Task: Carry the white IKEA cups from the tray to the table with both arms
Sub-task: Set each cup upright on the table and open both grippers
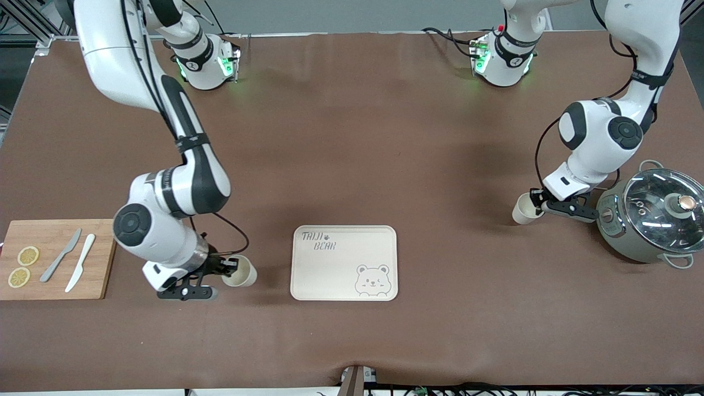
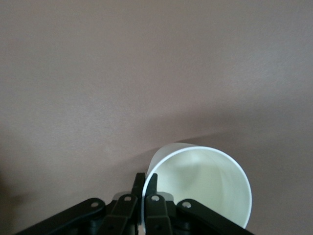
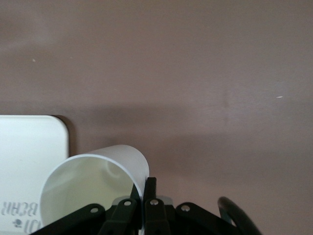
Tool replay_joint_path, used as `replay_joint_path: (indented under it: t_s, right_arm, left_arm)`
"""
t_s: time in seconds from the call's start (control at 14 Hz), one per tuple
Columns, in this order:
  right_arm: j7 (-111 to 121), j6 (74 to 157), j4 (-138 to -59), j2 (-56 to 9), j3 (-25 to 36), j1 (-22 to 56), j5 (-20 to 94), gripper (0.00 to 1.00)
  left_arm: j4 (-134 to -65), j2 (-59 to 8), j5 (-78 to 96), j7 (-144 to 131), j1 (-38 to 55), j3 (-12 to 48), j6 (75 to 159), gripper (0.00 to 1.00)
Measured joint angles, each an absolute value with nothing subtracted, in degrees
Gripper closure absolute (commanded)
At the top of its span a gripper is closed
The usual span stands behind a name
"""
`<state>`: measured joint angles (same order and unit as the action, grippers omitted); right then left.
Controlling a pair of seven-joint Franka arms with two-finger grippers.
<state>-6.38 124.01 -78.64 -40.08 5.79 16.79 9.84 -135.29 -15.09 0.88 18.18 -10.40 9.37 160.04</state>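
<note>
Two cream-white handleless cups, each held by its rim. My right gripper (image 1: 226, 269) is shut on the wall of one cup (image 1: 241, 271), held tilted low over the table beside the bear-printed tray (image 1: 330, 275), toward the right arm's end. In the right wrist view the fingers (image 3: 151, 188) pinch the cup (image 3: 88, 188), with the tray's corner (image 3: 29, 156) beside it. My left gripper (image 1: 538, 207) is shut on the other cup (image 1: 522, 210), tilted low over the table next to the pot. In the left wrist view the fingers (image 2: 152, 183) pinch its rim (image 2: 205, 183).
A grey pot with a glass lid (image 1: 654, 220) stands close to the left gripper at the left arm's end. A wooden cutting board (image 1: 55, 258) with two lemon slices and two knives lies at the right arm's end. Brown table cover lies between the tray and the left cup.
</note>
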Motion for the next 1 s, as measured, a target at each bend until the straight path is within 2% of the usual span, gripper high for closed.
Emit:
replay_joint_path:
  t_s: [0.14,0.21,0.29,1.0]
  right_arm:
    - [-1.0,122.8,-78.6,-40.1,5.8,14.3,9.8,1.00]
    - [1.8,122.6,-78.7,-40.1,5.9,13.0,9.8,1.00]
    - [4.6,122.5,-78.8,-40.1,5.9,11.7,9.8,1.00]
    - [25.5,122.8,-79.7,-41.2,6.0,-0.4,8.5,1.00]
  left_arm:
    - [-135.3,-16.8,0.9,18.4,-10.6,9.5,162.4,1.00]
    - [-135.4,-16.7,0.9,18.5,-10.7,9.8,162.4,0.75]
    - [-135.4,-16.7,0.9,18.6,-10.8,10.0,162.6,0.01]
    - [-134.7,-18.2,0.9,20.2,-10.9,10.6,164.5,0.00]
